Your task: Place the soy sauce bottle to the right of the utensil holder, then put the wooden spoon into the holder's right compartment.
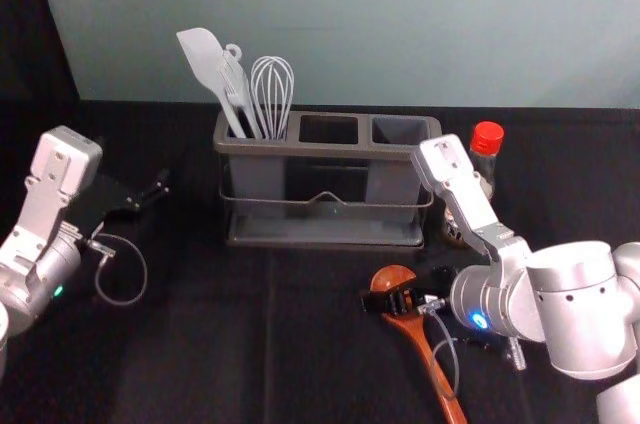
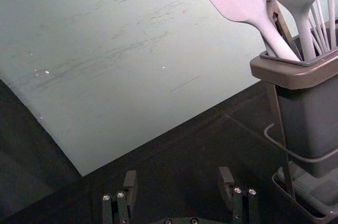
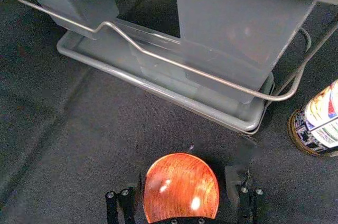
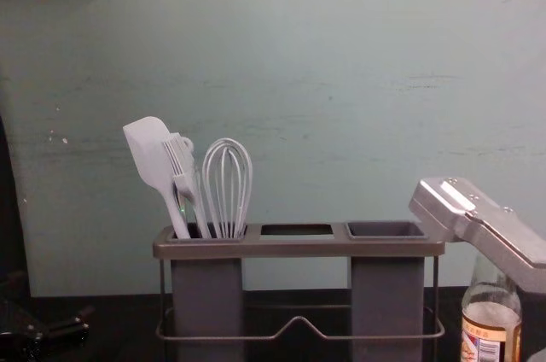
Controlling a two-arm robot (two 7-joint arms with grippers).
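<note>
Soy sauce bottle (image 4: 492, 296); label (image 4: 479, 328) with barcode (image 4: 489, 351) and small print; the lettering cannot be read in any view.

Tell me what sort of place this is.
Probably a robot lab or demo station set up with kitchen things, not a working kitchen: a robot's left arm and right arm reach over a black cloth, where a utensil holder, a wooden spoon and a bottle sit before a wall.
</note>
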